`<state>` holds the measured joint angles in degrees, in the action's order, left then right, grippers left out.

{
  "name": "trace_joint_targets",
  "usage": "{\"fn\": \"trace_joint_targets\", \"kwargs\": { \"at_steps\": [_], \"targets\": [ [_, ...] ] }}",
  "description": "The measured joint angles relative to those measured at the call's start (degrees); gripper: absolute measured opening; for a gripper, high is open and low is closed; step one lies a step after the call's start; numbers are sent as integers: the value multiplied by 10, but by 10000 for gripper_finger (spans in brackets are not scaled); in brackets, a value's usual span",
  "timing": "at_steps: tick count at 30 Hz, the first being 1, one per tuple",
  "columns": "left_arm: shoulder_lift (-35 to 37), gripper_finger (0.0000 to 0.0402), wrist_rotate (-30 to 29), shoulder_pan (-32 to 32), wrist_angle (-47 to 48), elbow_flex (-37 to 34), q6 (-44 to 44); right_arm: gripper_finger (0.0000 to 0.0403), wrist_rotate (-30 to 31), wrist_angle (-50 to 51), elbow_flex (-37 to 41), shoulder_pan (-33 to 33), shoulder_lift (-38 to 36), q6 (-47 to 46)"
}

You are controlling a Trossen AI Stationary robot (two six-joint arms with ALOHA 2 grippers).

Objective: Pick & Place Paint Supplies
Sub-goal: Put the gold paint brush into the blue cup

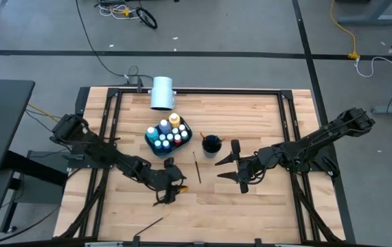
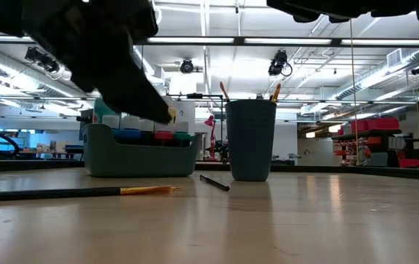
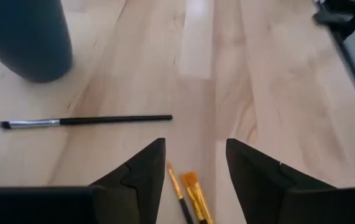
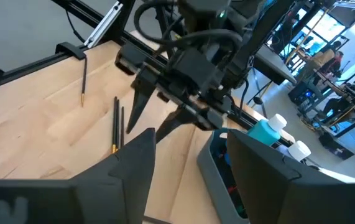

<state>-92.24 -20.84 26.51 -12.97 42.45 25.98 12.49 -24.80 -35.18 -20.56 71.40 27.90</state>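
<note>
Two thin paintbrushes with orange-yellow bristles (image 3: 193,193) lie side by side on the wood. My left gripper (image 3: 196,162) hangs open just over them, one finger on each side (image 1: 169,191), touching neither. A dark brush with a silver ferrule (image 3: 84,121) lies flat beyond them, toward the dark cup (image 1: 211,144), which holds upright brushes. The paint bottles stand in a teal bin (image 1: 168,136). My right gripper (image 1: 222,169) hovers open to the right of the cup, holding nothing (image 4: 189,155).
A white cylinder (image 1: 162,92) lies at the far edge behind the bin. Another brush (image 1: 151,224) lies near the front edge; the low view shows it in front (image 2: 77,192). A black frame rail (image 1: 288,137) runs around the table. Bare wood lies at the front right.
</note>
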Motion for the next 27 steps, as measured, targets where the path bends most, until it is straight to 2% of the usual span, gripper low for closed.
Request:
{"fn": "trace_joint_targets", "kwargs": {
  "at_steps": [4, 11, 15, 19, 23, 27],
  "targets": [
    [-46, 172, 15, -3, -36, 4, -30, 203, 0, 1, 0, 0, 0, 0],
    [-115, 169, 41, 3, -36, 27, -35, 198, 0, 8, 0, 0, 0, -4],
    [-131, 168, 39, 4, -30, 27, -33, 199, 0, 10, 0, 0, 0, -4],
    [-139, 160, 13, 4, -21, 26, -27, 199, -1, 12, 0, 0, 0, -7],
    [-138, 140, 2, 2, -8, 27, -28, 199, 0, 13, 0, 0, 0, -13],
    [-138, 98, -1, 2, -6, 26, -27, 199, 0, 13, 0, 0, 0, -19]
  ]
}}
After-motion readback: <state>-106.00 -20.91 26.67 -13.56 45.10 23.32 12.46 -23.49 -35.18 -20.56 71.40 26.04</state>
